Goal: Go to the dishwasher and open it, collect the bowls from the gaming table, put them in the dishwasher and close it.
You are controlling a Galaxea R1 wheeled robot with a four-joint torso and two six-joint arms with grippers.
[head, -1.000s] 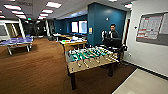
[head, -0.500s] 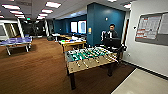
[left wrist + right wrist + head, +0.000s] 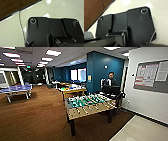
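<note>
Head view looks across a brown-floored office room. Near the middle stands a foosball table (image 3: 88,105) with a green field and rods, its near end closest to the camera. Beyond it, farther off and a little left, is the gaming table (image 3: 72,90), long and narrow with a yellow edge and some colourful things on top; they are too blurred to tell whether any of them are bowls. A person (image 3: 110,80) stands just behind the far right corner of the foosball table, in front of a teal wall (image 3: 103,69). Far left is a blue ping-pong table (image 3: 16,89). On the right a white wall carries a notice board (image 3: 151,75), and a pale floor patch (image 3: 140,130) lies at the near right.

Left wrist view shows the robot's dark plate over pale glossy floor (image 3: 11,32), with a strip of brown floor (image 3: 12,6) at one corner and a thin cable (image 3: 21,25) hanging down. Right wrist view shows the same pale floor (image 3: 159,18) and a wedge of brown floor (image 3: 94,11). From these pictures I cannot tell how either gripper's fingers stand or whether anything is held. The gaming table is well apart from both arms, across the room past the foosball table.
</note>
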